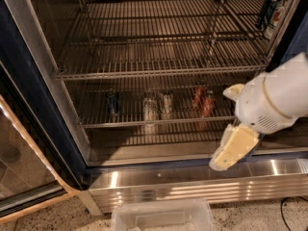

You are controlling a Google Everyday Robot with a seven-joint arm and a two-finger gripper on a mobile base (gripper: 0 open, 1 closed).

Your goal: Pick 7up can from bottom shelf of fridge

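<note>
The fridge point(36, 105) stands open, with a dark blue frame and wire racks. On the bottom shelf point(159, 123) stand a dark blue can point(112, 102), a pale silver-white can point(150, 109), the grey-green 7up can point(166, 102) just right of it, and two red cans point(203, 101). My gripper point(222, 129) is at the right, in front of the bottom shelf's right end, right of and nearer than the red cans. Its cream fingers point(234, 148) are spread apart and hold nothing. The 7up can is well to its left.
Two tall cans point(272, 6) stand on an upper rack at the far right. The glass door point(19, 172) hangs open at left. Below the shelves are the stainless base panel point(192, 182) and a clear plastic bin point(161, 216) on the floor.
</note>
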